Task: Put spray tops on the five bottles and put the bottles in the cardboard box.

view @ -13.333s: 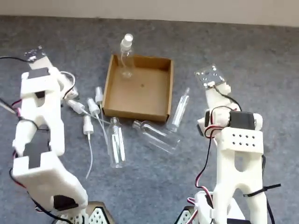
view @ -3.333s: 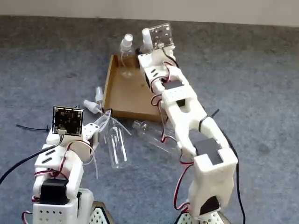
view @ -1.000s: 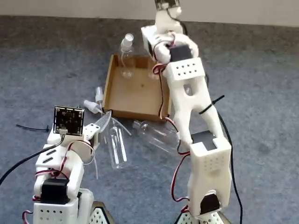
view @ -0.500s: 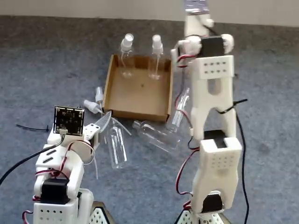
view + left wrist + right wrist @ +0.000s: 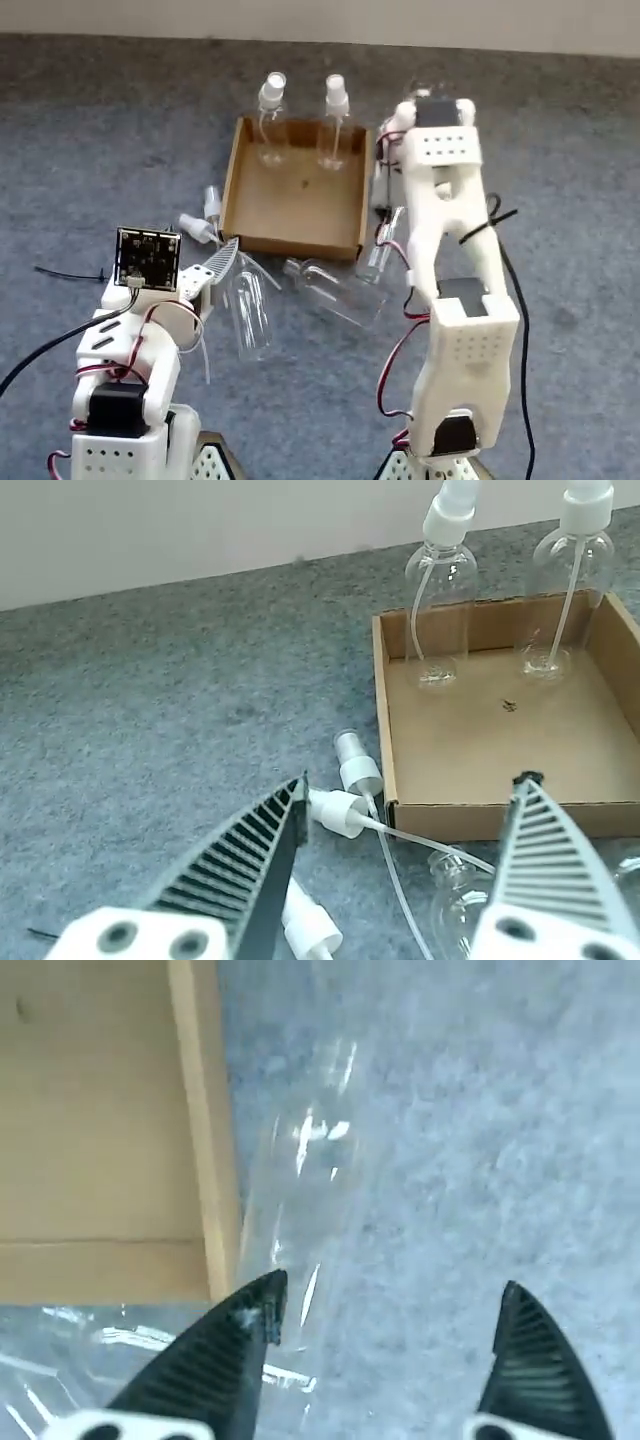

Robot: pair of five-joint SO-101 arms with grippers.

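Jaws wide on left gripper [image 5: 412, 780], arm folded low by its base, near loose spray tops [image 5: 197, 227] and a front bottle [image 5: 249, 312] lying before the cardboard box [image 5: 231, 185]. Two capped bottles [image 5: 270, 125] stand in it at the far wall. Right arm stretched forward, right gripper [image 5: 392, 1285] pointing down, jaws wide over a side bottle [image 5: 300, 1180] lying just beside the box.

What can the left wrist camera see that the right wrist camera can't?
Left wrist view: two capped bottles standing in the box, loose spray tops on the carpet, and the open left pincer. Right wrist view: a clear bottle lying beside the box's wall, in front of the open right pincer. Both: the box and the grey carpet.
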